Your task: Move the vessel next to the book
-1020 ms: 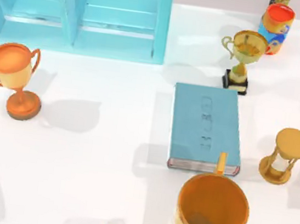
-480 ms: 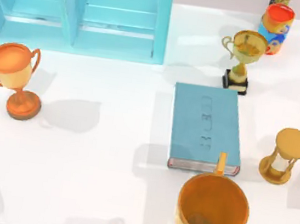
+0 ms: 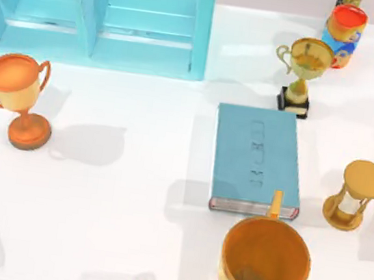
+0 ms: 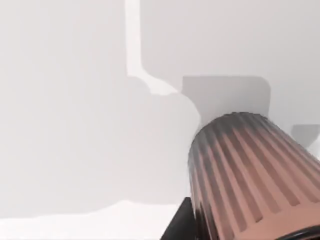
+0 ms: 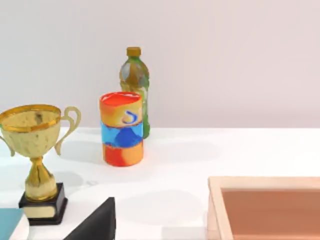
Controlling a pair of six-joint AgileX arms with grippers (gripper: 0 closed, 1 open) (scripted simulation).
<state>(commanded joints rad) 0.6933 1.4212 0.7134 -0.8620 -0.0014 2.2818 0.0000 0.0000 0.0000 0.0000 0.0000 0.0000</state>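
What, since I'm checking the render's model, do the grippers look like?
Both look plain black: the left finger is a dark, straight-edged slab, the right finger a flat, sharp-edged wedge. No cables, markings or colour accents are visible on them.

the table (image 3: 131, 195) is white. the book (image 3: 257, 159) is teal-blue with faint raised lettering in the same colour, and its page edges are white. the tumbler (image 4: 250, 175) is pinkish-brown with dark vertical ribs. the big cup (image 3: 263, 267) is orange-gold, darker inside. the two-handled trophy (image 3: 15, 96) is orange with a browner foot. the small trophy (image 3: 303, 69) is mottled gold on a black base. the hourglass (image 3: 354, 195) is golden-brown with a pale middle. the can (image 5: 122, 129) has bands of orange-red, blue and yellow-orange. the bottle (image 5: 135, 82) is green with a yellowish cap. the cabinet (image 3: 100, 14) is light turquoise.
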